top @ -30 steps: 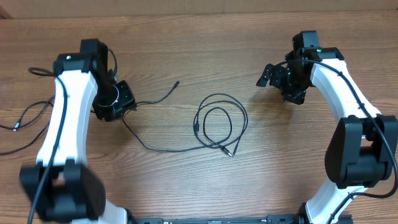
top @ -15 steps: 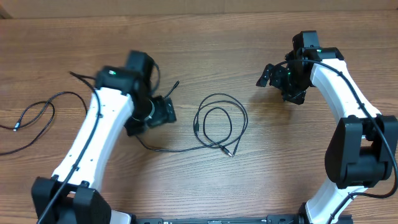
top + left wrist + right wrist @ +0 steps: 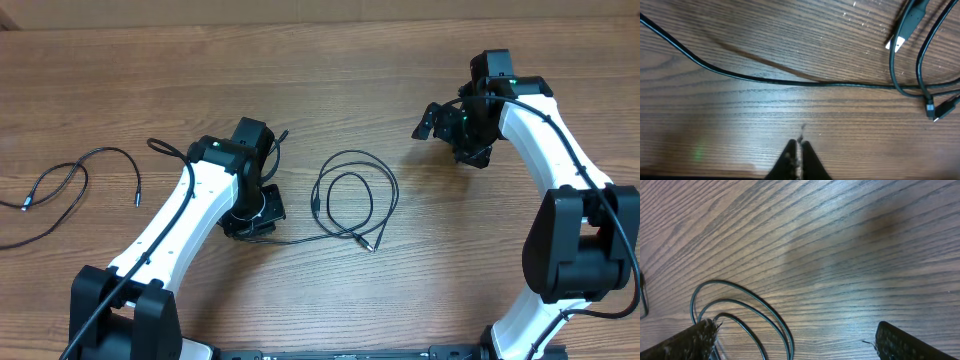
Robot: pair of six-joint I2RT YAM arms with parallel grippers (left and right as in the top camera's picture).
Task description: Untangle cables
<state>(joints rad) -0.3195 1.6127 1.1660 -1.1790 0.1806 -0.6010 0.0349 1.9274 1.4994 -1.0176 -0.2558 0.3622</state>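
- The coiled cable (image 3: 355,192) lies in two loose loops at the middle of the bench (image 3: 320,70). One plug end (image 3: 372,246) sits at the coil's near edge. It has not shifted since a second ago.
- A long strand (image 3: 300,240) runs leftward from the coil's near side and passes under your left arm (image 3: 190,215). Its far tip (image 3: 284,133) shows beyond the arm.
- In the left wrist view that strand crosses the wood just ahead of the fingertips. It seems apart from them, though the tips are blurred.
- A silvery-tipped plug (image 3: 902,32) shows at the top right of that same view, beside the coil's strands.
- The left-hand cables (image 3: 70,175) lie well apart from the coil at the bench's left end. A second ago the arm covered part of them; now they lie in the open.
- Your left end effector (image 3: 799,150) is clenched, its tips pressed together with nothing between them. It has swung in from the left side to just left of the coil.
- Your right end effector (image 3: 448,135) is fully released, fingers spread wide over bare wood at the far right. It grips nothing.
- The right arm (image 3: 540,140) has not moved.
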